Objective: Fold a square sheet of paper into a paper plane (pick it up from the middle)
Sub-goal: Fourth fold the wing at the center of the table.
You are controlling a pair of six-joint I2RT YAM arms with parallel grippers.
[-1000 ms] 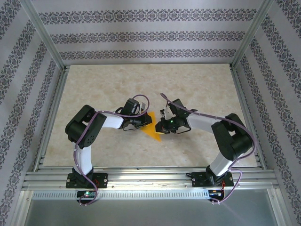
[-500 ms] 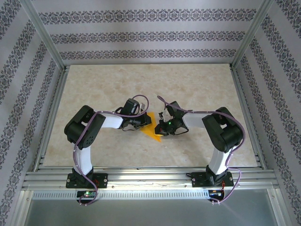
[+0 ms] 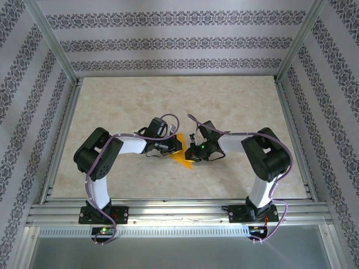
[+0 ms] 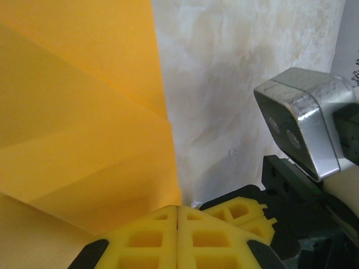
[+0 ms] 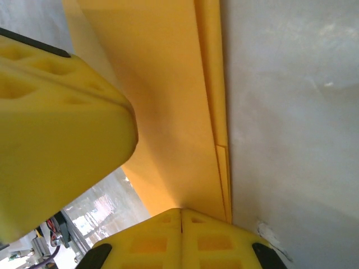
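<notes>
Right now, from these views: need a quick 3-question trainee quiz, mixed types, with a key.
1. True or false: the left gripper stands with its jaws wide open.
2. In the top view, the folded paper lies: A) left of both grippers, B) between the left gripper and the right gripper, C) right of both grippers.
3. Fill in: the folded paper's colour is ___.
Key: 1 false, its jaws are shut. 2 B. 3 orange-yellow.
</notes>
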